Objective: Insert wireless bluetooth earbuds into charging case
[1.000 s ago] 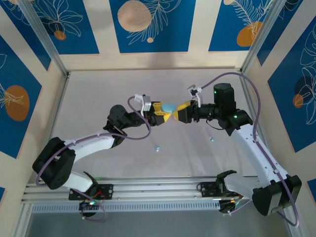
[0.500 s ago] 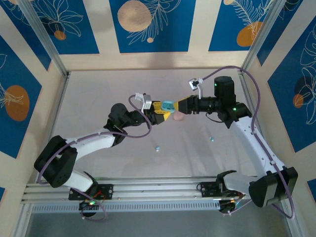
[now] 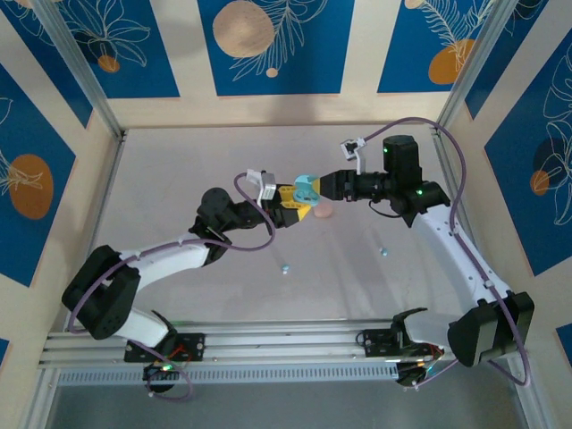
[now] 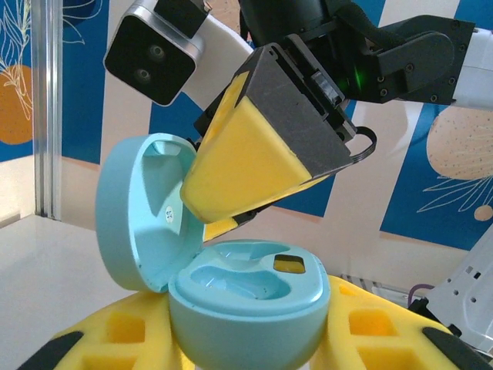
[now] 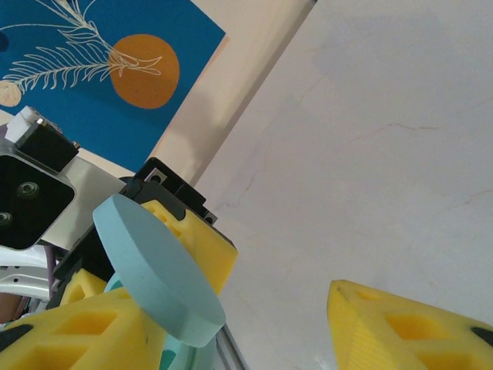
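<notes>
The earbuds (image 3: 285, 267) lie loose on the tabletop (image 3: 170, 170). One sits towards the near edge between the arms, and the other earbud (image 3: 384, 252) is nearer the right arm. Both are well apart from either end effector. Held up above them, the blue charging case (image 4: 246, 308), shut a second ago, now has its lid (image 4: 139, 208) swung open and its sockets bare, so I'd say it's ready for loading. The left end effector (image 3: 295, 204) pinches the case's base. The right end effector (image 3: 322, 189), fingers spread, has one pad by the lid. A pink case (image 3: 323, 211) has come into sight beneath.
</notes>
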